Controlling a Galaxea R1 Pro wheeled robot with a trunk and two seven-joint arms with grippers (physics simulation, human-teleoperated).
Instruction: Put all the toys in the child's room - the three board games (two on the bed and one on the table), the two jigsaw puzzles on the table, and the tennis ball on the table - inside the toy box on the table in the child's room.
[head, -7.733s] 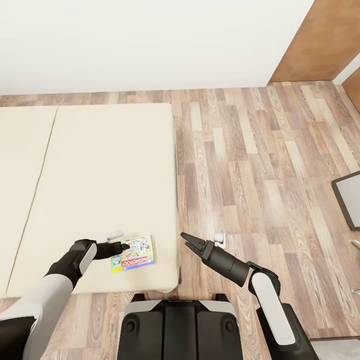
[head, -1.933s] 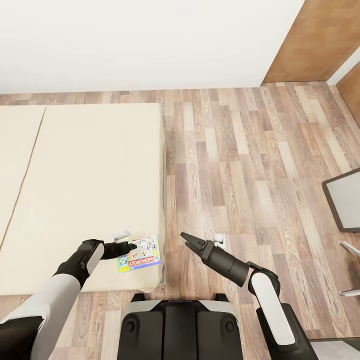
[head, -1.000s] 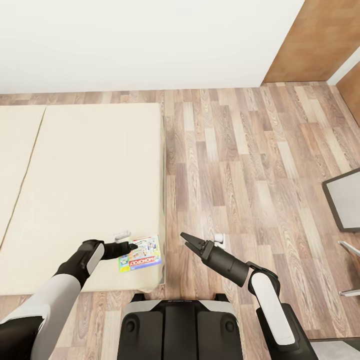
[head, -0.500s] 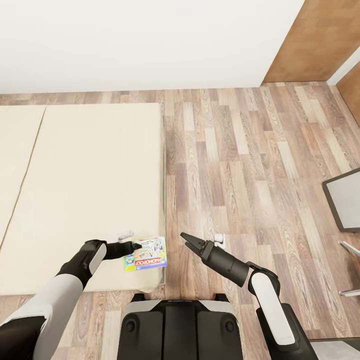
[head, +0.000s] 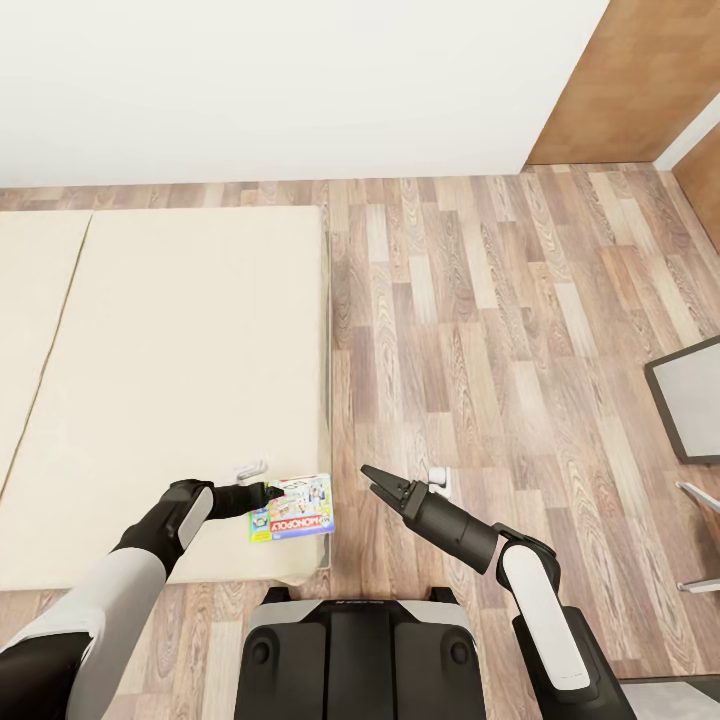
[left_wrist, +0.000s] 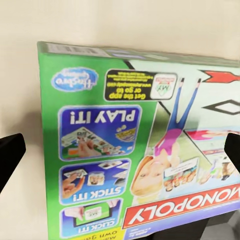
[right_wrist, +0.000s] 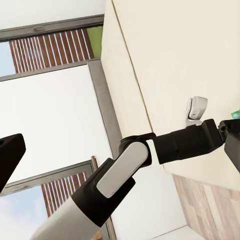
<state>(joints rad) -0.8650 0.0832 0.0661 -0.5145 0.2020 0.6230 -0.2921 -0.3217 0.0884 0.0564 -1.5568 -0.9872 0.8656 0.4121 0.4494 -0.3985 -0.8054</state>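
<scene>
Head view, left to right. The bed, beige sheet, runs from 9 to 7 o'clock. Near its 6 o'clock corner the left gripper meets the left end of a Monopoly board game, which lies flat close to the mattress edge. In the left wrist view the box sits between two dark fingertips set wide apart at either side; contact with the box cannot be told, so no grip is confirmed (jaws spread, nothing clearly held). The right gripper hovers over the wood-plank floor at 6 o'clock, fingers parted a little at the tips, empty. Progress, as a judgement: early. This game is not yet lifted from the bed, and neither the toy box nor the table is here to check, so carrying and all other toys remain. Room: white wall at 12 o'clock, brown wooden door at 1–2 o'clock, a dark-framed grey panel at 3 o'clock. The right wrist view looks across to the left arm against the bed.
</scene>
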